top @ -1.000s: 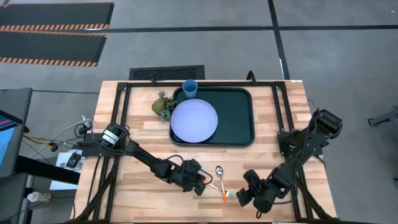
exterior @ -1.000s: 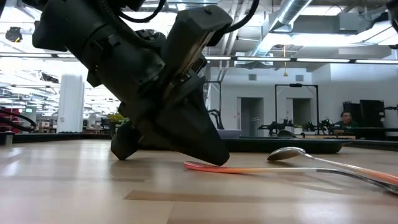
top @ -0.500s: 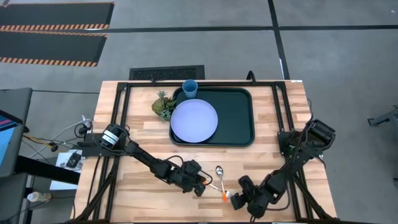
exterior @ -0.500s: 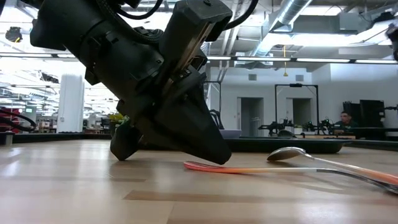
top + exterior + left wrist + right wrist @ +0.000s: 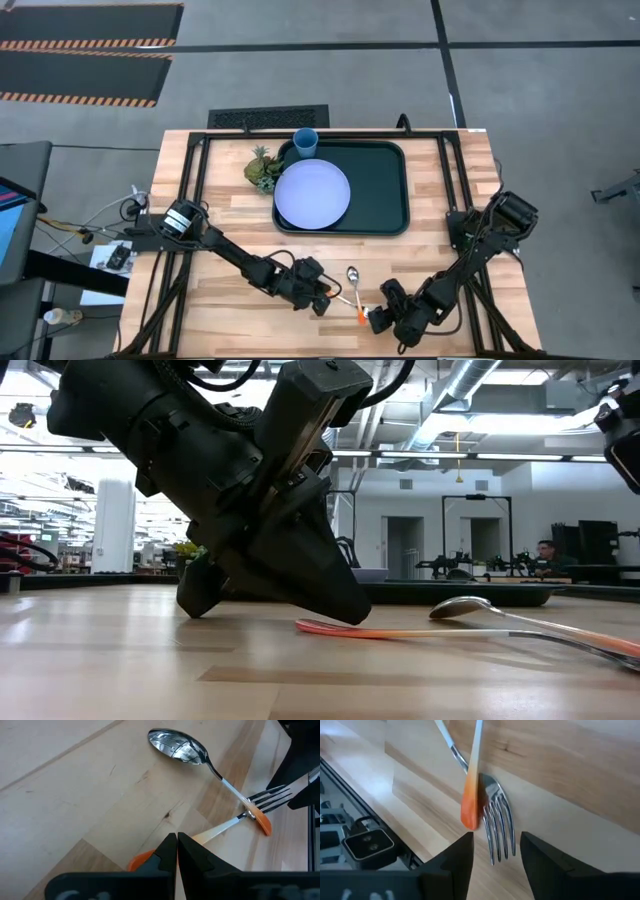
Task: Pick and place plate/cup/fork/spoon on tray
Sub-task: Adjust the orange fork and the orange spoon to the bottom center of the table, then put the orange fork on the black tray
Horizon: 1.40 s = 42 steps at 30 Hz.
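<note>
The fork (image 5: 225,824) and the spoon (image 5: 180,746) lie crossed on the table near its front edge. The fork's tines (image 5: 497,832) point toward the table's right, next to the spoon's orange handle end (image 5: 470,805). My left gripper (image 5: 322,297) is shut, its tips (image 5: 177,840) down on the fork's handle. My right gripper (image 5: 378,318) is open, with a finger standing on either side of the tine tips (image 5: 495,862) and touching nothing. The plate (image 5: 312,194) lies on the tray (image 5: 385,190). The cup (image 5: 305,142) stands at the tray's far left corner. My left gripper's shut fingertips (image 5: 167,851) stand on the fork's handle near its orange free end (image 5: 141,862). They slant down from the table's left and lie across the handle. The handle lies flat on the table (image 5: 335,628) and passes under the tips.
A green-yellow pineapple ornament (image 5: 262,168) stands left of the tray. The table's front edge is close behind both grippers. Bare wood lies between the cutlery and the tray.
My right gripper has moved toward the table's left, up to the fork's tines, staying open. My left gripper, the fork and the spoon have kept still.
</note>
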{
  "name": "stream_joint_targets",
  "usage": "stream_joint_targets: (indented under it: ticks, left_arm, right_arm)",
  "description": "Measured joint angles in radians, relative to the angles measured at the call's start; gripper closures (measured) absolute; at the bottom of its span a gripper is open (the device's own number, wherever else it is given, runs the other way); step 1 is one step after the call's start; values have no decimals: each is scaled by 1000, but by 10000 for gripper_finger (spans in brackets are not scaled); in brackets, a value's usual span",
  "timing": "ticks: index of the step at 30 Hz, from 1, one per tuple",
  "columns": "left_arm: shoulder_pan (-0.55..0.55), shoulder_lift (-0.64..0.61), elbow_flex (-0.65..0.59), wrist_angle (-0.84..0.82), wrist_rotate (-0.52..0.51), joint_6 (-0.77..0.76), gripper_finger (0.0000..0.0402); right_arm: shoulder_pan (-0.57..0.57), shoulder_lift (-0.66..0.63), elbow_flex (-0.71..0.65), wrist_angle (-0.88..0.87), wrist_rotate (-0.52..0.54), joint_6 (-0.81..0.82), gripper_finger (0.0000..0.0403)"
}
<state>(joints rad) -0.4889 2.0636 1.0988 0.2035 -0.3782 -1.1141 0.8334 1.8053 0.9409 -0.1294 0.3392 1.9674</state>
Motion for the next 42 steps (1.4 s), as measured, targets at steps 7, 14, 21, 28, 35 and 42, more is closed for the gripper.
stream_joint_targets:
  ticks: [7,14,21,28,35,42]
  left_arm:
    - [0,0,0,-1,-5,3,401]
    - [0,0,0,-2,-14,3,401]
    - [-1,0,0,-3,-21,3,401]
    - [-1,0,0,-5,-24,9,401]
    - [0,0,-1,-5,-1,24,401]
    - [1,-9,-1,3,83,65,401]
  right_arm:
    - [-5,0,0,2,-31,-10,250]
    - [-6,0,0,0,-36,-12,272]
    - [-20,-1,0,-32,-56,-18,304]
    - [-54,-2,0,-36,-93,-65,351]
    - [-82,-8,3,-38,-119,-96,389]
    - [-98,-87,0,-110,-175,-114,397]
